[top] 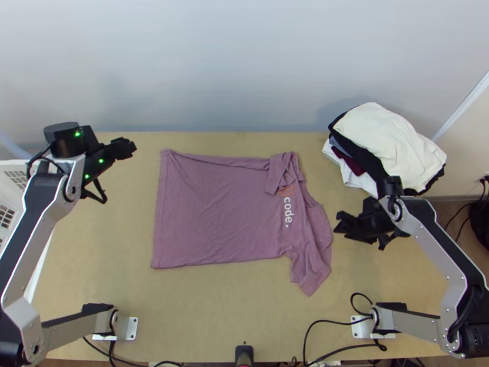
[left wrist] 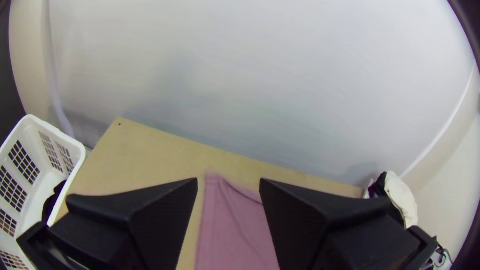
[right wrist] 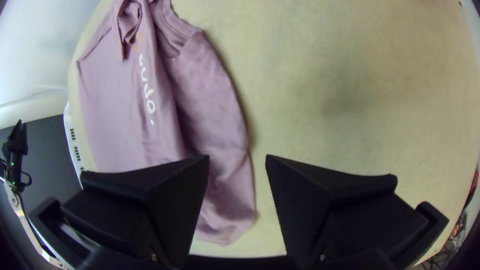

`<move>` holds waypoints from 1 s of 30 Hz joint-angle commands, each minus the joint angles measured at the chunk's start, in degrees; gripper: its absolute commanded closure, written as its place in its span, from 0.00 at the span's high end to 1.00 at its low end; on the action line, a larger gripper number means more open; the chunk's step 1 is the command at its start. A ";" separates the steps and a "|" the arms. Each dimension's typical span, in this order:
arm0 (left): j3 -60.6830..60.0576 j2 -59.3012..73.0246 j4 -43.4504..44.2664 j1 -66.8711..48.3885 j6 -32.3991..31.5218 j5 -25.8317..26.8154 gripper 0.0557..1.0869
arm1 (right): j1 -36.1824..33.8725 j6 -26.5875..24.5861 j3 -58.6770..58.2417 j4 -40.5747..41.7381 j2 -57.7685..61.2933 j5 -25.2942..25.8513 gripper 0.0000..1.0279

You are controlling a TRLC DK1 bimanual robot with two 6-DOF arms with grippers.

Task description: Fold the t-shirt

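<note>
And here's the light wooden table [top: 214,312], biggest of the lot, running out on every side of the t-shirt. There's the mauve t-shirt [top: 220,208] itself, lying near the middle of the table, its body spread mostly flat with soft creases, the hem toward the left. Over at its right end it gets ruffled: one sleeve flops over by the collar, the other hangs out toward the near edge, rumpled, with white lettering alongside. Beyond the t-shirt and off to its right, a heap of clothes [top: 391,140], cream on top, black underneath, a bit of dark red and white poking out. Well left of the t-shirt, a white basket [left wrist: 56,131] with dark cloth [left wrist: 51,200] inside. Now the hands! The left hand [top: 133,147] is out left of the t-shirt's hem, fingers wide apart, holding nothing. The right hand [top: 339,225] is just right of the t-shirt's sleeve end, fingers apart too, nothing between them. And black cables [top: 324,321], nearer than the t-shirt.
</note>
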 commanded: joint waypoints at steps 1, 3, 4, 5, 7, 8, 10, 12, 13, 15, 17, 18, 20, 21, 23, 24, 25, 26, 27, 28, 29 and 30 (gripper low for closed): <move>-1.46 -2.56 -1.43 0.51 0.24 0.48 0.62 | -0.58 -3.68 -2.98 0.78 -0.06 -0.63 0.48; -1.99 -3.53 -1.78 0.68 0.24 0.48 0.62 | -0.49 -4.91 -3.86 1.13 0.46 -0.72 0.48; -2.25 -3.97 -1.95 0.77 0.24 0.48 0.62 | -0.41 -5.26 -4.39 1.65 0.64 -0.81 0.48; -2.34 -4.32 -2.31 0.77 0.24 0.48 0.62 | -0.23 -5.35 -4.91 2.36 0.73 -0.81 0.48; -2.52 -4.94 -2.83 0.77 0.33 0.39 0.62 | -0.06 -5.43 -5.62 3.50 1.25 -0.81 0.47; -2.52 -5.03 -3.10 0.77 0.33 0.48 0.62 | -0.06 -5.52 -5.79 3.68 1.69 -0.81 0.47; -2.52 -5.29 -3.27 0.86 0.41 0.39 0.62 | -0.06 -5.70 -6.41 4.55 2.31 -0.81 0.47; -2.61 -5.29 -3.62 1.03 0.41 0.39 0.62 | 0.30 -5.96 -7.11 5.35 3.01 -0.90 0.47; -2.61 -5.29 -3.89 1.03 0.50 0.39 0.62 | 0.56 -5.96 -7.46 5.79 3.36 -0.90 0.47; -2.78 -5.38 -3.98 1.12 0.59 0.39 0.62 | 1.26 -5.96 -8.34 7.45 4.16 -0.90 0.47; -2.96 -5.55 -4.15 1.12 0.68 0.39 0.62 | 1.61 -5.96 -8.60 8.16 5.39 -0.90 0.47; -2.87 -5.55 -4.33 1.12 0.68 0.39 0.62 | 1.88 -5.96 -8.78 8.69 5.83 -0.90 0.47; -3.05 -5.73 -4.42 1.12 0.68 0.39 0.62 | 2.67 -5.61 -9.31 9.83 6.26 -0.90 0.47; -3.13 -5.82 -4.50 1.21 0.68 0.39 0.62 | 2.93 -5.52 -9.48 10.36 6.62 -0.90 0.47; -3.22 -5.99 -4.50 1.12 0.76 0.39 0.62 | 3.64 -5.26 -9.57 11.32 7.23 -0.99 0.47; -3.22 -6.08 -4.59 1.12 0.76 0.39 0.62 | 4.16 -4.82 -9.75 11.94 7.50 -0.99 0.47; -3.22 -6.08 -4.68 1.12 0.76 0.39 0.62 | 4.52 -4.64 -9.84 12.73 7.67 -0.99 0.47; -3.22 -6.17 -4.77 1.21 0.76 0.39 0.62 | 5.04 -4.29 -9.92 13.26 7.93 -0.99 0.47; -3.22 -6.26 -4.85 1.12 0.85 0.39 0.62 | 5.66 -3.94 -9.84 13.70 8.37 -0.99 0.47; -3.22 -6.34 -4.94 1.21 0.85 0.39 0.62 | 5.92 -3.85 -9.92 14.13 8.64 -0.99 0.47; -3.13 -6.43 -4.94 1.12 0.94 0.39 0.62 | 6.45 -3.76 -9.92 14.57 9.08 -0.99 0.47; -3.05 -6.43 -5.12 1.21 1.12 0.39 0.62 | 7.15 -3.41 -10.01 14.57 9.52 -0.99 0.43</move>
